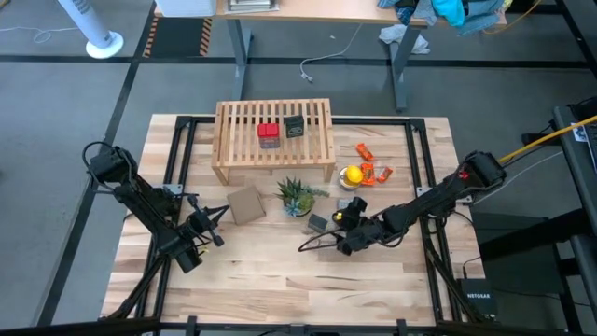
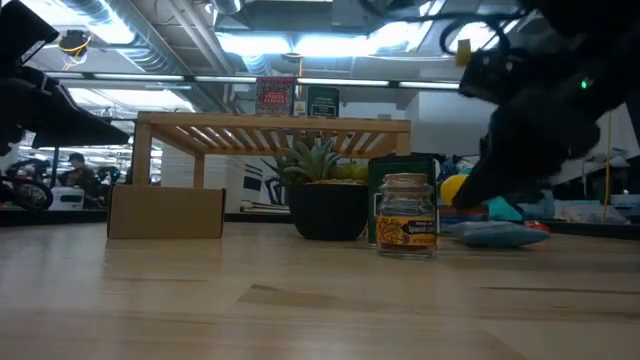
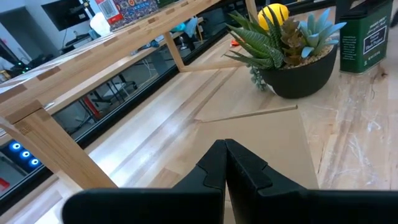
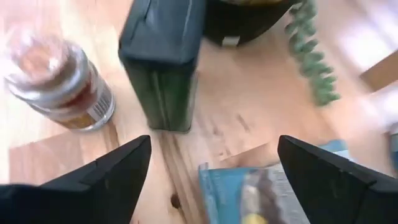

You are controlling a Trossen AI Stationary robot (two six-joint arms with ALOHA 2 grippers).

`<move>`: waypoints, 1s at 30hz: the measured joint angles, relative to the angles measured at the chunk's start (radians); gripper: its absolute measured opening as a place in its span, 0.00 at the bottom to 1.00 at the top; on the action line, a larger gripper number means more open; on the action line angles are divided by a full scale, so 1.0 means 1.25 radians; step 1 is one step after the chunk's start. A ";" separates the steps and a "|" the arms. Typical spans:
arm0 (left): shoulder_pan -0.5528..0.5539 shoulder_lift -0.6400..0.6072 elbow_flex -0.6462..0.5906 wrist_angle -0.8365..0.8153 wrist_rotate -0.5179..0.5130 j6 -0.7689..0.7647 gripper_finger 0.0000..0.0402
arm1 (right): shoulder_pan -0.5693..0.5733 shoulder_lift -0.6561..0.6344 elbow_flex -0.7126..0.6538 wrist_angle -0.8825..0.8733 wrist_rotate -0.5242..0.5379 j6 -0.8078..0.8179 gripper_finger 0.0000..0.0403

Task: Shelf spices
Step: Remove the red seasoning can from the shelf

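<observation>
Bare wood tabletop [image 2: 300, 310], workshop beyond.

overhead, table-level, both share shelf [image 1: 273, 132]

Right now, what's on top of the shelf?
Two spice tins stand on the shelf: a red tin and a dark tin, side by side. Nothing else shows on its slats; underneath is empty.

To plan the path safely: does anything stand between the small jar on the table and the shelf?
Yes. Seen from the low view, the green tin stands close behind the jar, toward the shelf, and the potted plant is next to that tin. A lift over both would probably be needed.
</observation>
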 joint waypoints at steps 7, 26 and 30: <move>0.000 0.000 0.000 0.000 0.000 0.000 0.00 | 0.000 -0.104 0.000 -0.113 0.061 -0.008 0.86; 0.000 0.000 0.000 0.000 0.000 -0.001 0.00 | -0.001 -0.289 0.000 -0.163 0.232 -0.094 0.86; 0.016 0.000 0.000 0.006 -0.018 -0.017 0.00 | -0.001 -0.330 0.000 -0.162 0.233 -0.108 0.86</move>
